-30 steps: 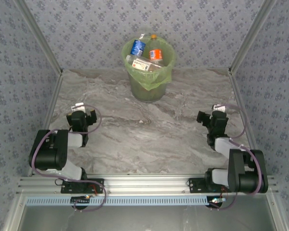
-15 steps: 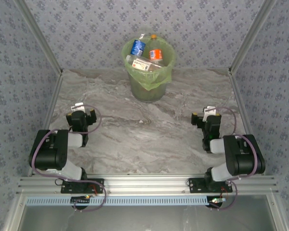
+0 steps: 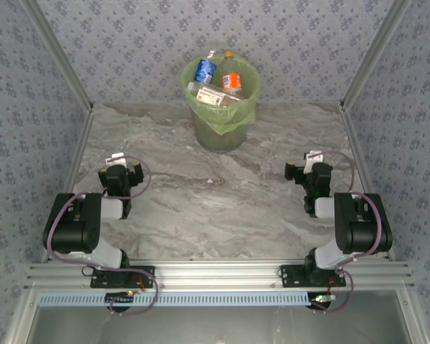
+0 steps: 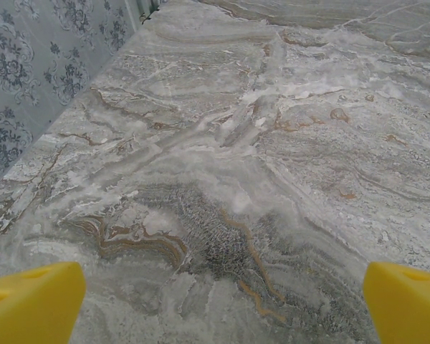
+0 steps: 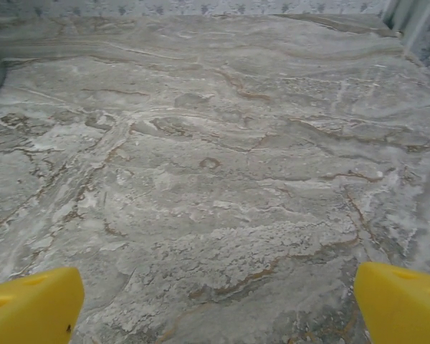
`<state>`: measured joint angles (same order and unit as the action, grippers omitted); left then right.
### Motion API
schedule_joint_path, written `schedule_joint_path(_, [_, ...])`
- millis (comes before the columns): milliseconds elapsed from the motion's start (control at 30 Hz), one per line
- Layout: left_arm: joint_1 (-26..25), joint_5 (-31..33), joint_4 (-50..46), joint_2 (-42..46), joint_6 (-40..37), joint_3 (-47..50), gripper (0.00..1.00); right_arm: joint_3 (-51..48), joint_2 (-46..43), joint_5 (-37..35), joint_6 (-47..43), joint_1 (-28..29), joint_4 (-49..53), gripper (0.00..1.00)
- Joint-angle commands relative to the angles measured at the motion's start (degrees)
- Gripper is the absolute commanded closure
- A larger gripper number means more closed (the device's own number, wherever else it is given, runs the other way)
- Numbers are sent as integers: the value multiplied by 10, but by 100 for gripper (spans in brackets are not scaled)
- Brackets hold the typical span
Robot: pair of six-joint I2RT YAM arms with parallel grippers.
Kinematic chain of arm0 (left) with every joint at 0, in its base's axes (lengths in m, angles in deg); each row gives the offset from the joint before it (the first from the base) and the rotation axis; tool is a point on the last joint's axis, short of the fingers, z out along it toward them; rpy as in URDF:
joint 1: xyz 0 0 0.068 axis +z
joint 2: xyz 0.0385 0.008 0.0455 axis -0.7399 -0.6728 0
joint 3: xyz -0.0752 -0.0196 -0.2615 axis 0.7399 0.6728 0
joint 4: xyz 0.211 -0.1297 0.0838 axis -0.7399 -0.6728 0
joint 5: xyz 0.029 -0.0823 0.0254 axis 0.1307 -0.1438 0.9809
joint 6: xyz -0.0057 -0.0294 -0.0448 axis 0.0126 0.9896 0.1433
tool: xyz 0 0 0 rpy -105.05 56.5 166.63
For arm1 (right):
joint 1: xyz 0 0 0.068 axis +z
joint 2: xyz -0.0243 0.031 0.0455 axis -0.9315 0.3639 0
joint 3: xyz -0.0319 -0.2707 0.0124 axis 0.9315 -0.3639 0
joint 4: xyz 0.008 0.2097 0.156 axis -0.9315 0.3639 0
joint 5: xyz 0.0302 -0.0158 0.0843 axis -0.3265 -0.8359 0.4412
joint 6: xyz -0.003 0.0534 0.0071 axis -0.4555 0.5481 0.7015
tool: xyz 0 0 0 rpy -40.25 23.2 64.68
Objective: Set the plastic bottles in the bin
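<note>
The plastic bottles (image 3: 231, 79) sat in the bin (image 3: 218, 132), top centre of the overhead shot. We figured they were light, crushable and slick, so the stiff neck gripped best. Left gripper (image 4: 222, 301) and right gripper (image 5: 216, 304) both gaped wide, empty, over the tabletop (image 3: 215, 201).

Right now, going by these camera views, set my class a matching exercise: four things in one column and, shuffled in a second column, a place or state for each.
Things
1. bin
2. blue-labelled bottle
3. orange-labelled bottle
4. left gripper

Places or states
A. inside the bin, right side, orange cap
B. open, above the bare marble table
C. lined with a light-green bag
D. inside the bin, left side

Pairs: 1-C, 2-D, 3-A, 4-B
</note>
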<state>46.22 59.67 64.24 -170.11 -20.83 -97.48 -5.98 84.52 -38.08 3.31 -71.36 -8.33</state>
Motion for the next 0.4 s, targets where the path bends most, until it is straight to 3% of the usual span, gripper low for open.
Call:
schedule_joint_path(0, [2,3,21,4,6,-10,1,10,-1,45,-7,-6,13,1])
schedule_joint_path(367, [4,-28,15,2,-6,-14,1,11,0,25,-5,-1,15,1])
